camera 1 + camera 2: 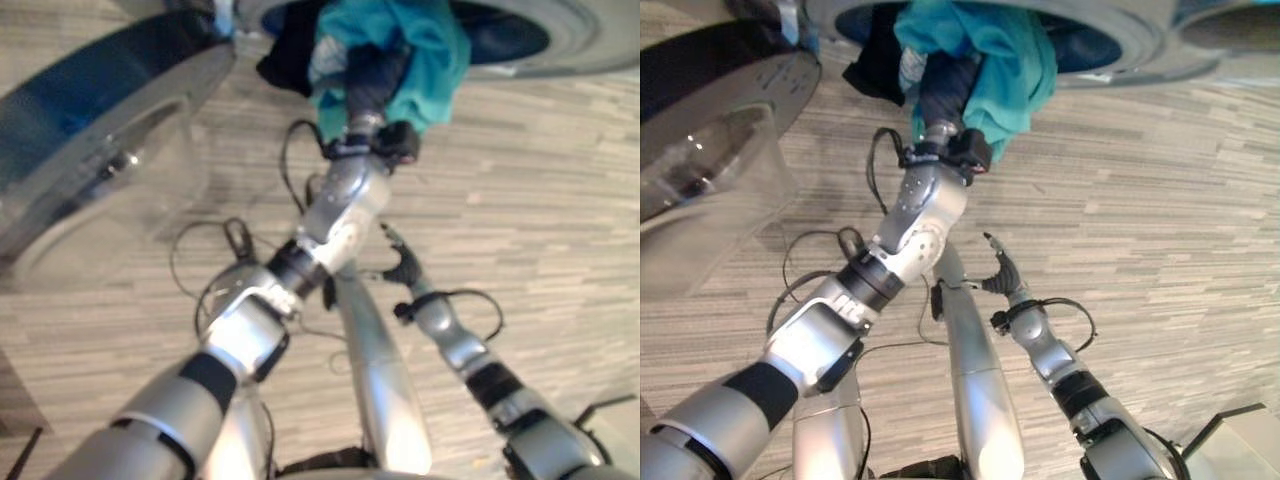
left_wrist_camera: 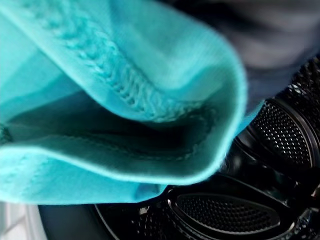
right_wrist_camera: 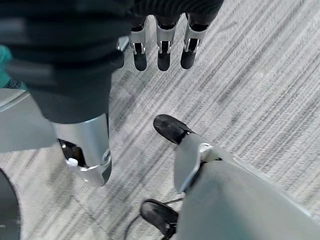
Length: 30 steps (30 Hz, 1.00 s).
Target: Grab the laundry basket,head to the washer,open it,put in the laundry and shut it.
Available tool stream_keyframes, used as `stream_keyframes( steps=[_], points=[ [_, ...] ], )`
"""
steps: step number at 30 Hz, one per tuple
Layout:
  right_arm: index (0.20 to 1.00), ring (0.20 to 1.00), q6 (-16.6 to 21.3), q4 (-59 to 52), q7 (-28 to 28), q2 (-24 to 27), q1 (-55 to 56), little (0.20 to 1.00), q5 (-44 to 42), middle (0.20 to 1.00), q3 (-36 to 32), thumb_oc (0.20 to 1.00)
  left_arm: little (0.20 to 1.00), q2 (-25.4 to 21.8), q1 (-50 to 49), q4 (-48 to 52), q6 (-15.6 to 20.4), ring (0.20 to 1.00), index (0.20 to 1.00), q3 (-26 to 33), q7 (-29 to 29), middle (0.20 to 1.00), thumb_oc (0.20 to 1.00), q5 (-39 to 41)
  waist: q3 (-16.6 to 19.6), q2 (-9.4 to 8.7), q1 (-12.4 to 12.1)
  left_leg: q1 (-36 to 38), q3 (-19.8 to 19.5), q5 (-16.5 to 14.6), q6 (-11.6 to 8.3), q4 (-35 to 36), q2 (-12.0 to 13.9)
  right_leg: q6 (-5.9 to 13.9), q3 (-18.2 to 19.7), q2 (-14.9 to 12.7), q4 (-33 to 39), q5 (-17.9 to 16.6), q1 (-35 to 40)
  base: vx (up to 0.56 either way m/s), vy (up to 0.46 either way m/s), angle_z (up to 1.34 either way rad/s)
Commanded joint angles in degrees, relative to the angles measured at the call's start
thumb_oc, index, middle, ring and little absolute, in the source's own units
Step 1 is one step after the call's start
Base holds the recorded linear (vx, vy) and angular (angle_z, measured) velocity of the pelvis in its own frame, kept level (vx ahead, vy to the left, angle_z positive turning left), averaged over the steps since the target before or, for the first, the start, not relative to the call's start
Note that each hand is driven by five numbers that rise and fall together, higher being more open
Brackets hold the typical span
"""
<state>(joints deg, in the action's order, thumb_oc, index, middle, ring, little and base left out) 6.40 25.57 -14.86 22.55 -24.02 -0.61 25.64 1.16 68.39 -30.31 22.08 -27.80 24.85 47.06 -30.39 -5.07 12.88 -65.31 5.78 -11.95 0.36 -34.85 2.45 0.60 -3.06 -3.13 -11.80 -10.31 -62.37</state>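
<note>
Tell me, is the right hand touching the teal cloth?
Apart. The left eye view shows the right hand low over the floor, with bare floor between it and the teal cloth up at the washer.

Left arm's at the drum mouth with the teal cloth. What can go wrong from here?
1. The teal cloth and a dark garment hang from the left hand at the washer opening, not inside the drum. If released here, they may slide onto the floor.
2. Cloth left over the lip could get trapped when the washer door shuts.
3. The cloth covers the left hand, but its fingers are closed on the fabric. The right hand hangs open, low over the floor.
</note>
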Motion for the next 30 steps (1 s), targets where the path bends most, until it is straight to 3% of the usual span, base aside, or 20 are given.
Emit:
stream_keyframes(
  steps=[1,16,21,25,30],
  points=[
    [1.0,1.0,2.32,-2.14,-0.39,1.84,4.09,1.0,-2.25,1.0,1.27,1.0,0.2,3.66,5.42,-2.42,1.7,0.2,0.2,0.29,0.69,0.2,0.2,-6.04,6.79,1.19,3.18,-0.59,-1.44,-2.91,1.06,0.12,4.68,5.19,-0.93,-2.14,-4.29,4.19,-6.08,0.03,-0.034,0.01],
    [1.0,1.0,3.01,-2.41,2.4,5.14,8.69,1.0,-1.37,1.0,0.27,1.0,0.2,-9.59,21.93,-5.27,2.71,0.2,0.2,5.46,5.64,0.2,0.2,-6.55,9.06,1.24,4.67,-3.12,-3.01,-2.93,0.19,0.99,5.87,5.42,-2.93,-1.47,-5.03,4.76,-8.79,0.04,-0.028,-0.01],
    [1.0,1.0,2.9,-3.18,3.42,6.93,10.35,1.0,-2.34,1.0,-1.34,1.0,0.2,-13.77,28.8,-8.25,1.9,0.2,0.2,4.42,5.71,0.2,0.2,-4.78,9.94,1.57,5.1,-3.49,-3.61,-2.66,-0.19,1.53,6.16,5.57,-3.46,-1.42,-5.0,5.14,-9.06,0.04,-0.045,-0.01],
    [1.0,1.0,2.71,-4.07,3.73,8.74,10.84,1.0,-2.77,1.0,-2.36,1.0,0.2,-13.72,33.22,-10.6,0.38,0.2,0.2,2.6,5.95,0.2,0.2,-4.77,10.46,2.01,5.28,-3.05,-3.54,-2.42,-0.43,2.4,6.26,5.38,-3.63,-1.43,-5.06,5.44,-9.15,0.04,-0.048,0.02],
    [1.0,1.0,2.91,-5.06,4.98,11.54,13.06,1.0,-4.38,1.0,-5.43,1.0,0.2,-18.39,44.53,-15.0,-0.4,0.2,0.2,-2.45,3.56,0.2,0.2,-0.51,12.06,3.92,5.06,-1.27,-2.65,-2.04,-0.77,3.14,6.68,5.31,-3.41,-1.2,-5.16,5.87,-8.34,0.06,-0.039,0.02]
  ],
)
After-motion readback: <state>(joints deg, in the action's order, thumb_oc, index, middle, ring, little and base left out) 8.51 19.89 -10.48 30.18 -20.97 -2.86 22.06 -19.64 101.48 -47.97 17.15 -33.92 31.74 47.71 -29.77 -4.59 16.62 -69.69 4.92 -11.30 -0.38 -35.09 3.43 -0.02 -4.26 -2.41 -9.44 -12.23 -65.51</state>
